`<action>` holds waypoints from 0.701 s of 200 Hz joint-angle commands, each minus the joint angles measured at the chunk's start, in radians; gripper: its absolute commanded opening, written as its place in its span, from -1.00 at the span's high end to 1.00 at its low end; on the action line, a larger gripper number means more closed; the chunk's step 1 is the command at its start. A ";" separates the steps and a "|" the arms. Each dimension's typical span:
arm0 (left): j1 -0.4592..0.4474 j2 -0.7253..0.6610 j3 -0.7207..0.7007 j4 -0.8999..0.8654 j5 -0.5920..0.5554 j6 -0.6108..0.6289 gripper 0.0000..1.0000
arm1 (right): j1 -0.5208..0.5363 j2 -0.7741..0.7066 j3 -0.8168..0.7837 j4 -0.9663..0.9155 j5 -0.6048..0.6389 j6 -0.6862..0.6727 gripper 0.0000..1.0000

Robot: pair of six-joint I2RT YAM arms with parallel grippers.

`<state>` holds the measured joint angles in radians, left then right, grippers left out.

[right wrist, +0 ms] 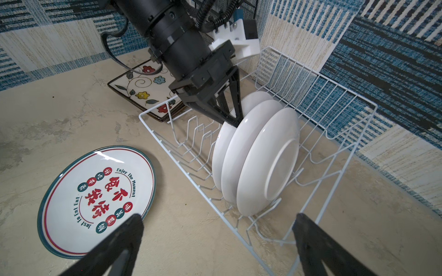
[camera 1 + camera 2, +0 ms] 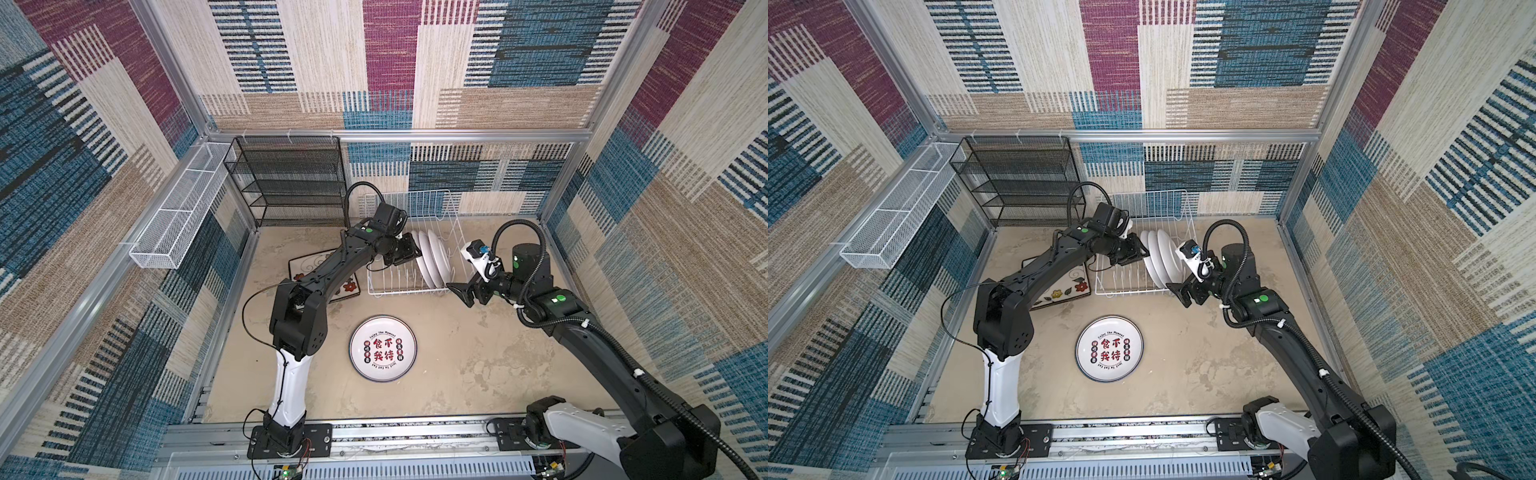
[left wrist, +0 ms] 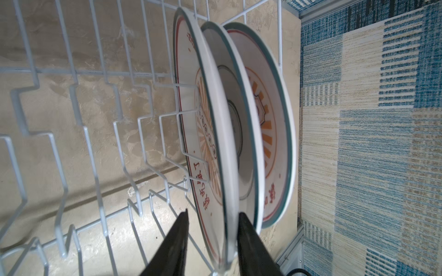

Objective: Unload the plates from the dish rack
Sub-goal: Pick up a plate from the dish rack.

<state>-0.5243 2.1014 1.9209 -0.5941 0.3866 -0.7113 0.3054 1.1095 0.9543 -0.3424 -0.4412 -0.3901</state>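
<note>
Plates stood on edge in your dish rack (image 2: 407, 291): three round plates (image 2: 432, 259), packed close together in the rack's right half. Their white backs faced the right arm and their printed, orange-rayed faces faced left.

Your left gripper (image 3: 214, 212) reached in from the left at the upper rim of the left-end plate (image 3: 209, 153). Its fingers were partly closed and straddled that rim, one on the printed side, the other in the gap between this plate and the middle one. The left wrist view showed the right finger against the plate and a clear gap at the left one, so the plate was not clamped.

Your right gripper (image 1: 217, 217) hung well above the table by the rack's front right corner, pointed at the plates, its fingers spread wide and holding nothing.

On the table (image 2: 478, 365), in front of the rack and apart from it, a round plate with red lettering (image 2: 382, 348) lay flat, face up. A square flowered plate (image 1: 143, 88) lay flat just left of the rack, partly under the left arm in both top views. Behind it a black mesh shelf unit (image 2: 291, 183) stood against the back wall, and a long white mesh basket (image 2: 174, 224) hung on the left wall.
</note>
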 commanded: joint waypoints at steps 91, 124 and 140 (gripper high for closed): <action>0.001 0.050 0.049 -0.006 -0.045 -0.082 0.48 | -0.001 -0.007 -0.008 0.027 0.018 0.014 -1.00; -0.001 0.055 0.053 -0.006 -0.033 -0.089 0.59 | -0.002 -0.008 -0.009 0.029 0.019 0.019 -1.00; -0.004 0.061 0.054 -0.006 -0.025 -0.093 0.68 | -0.002 -0.011 -0.010 0.031 0.018 0.022 -1.00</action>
<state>-0.5285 2.1506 1.9701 -0.5652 0.3943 -0.7635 0.3035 1.1061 0.9474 -0.3374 -0.4339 -0.3820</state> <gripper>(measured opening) 0.191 0.998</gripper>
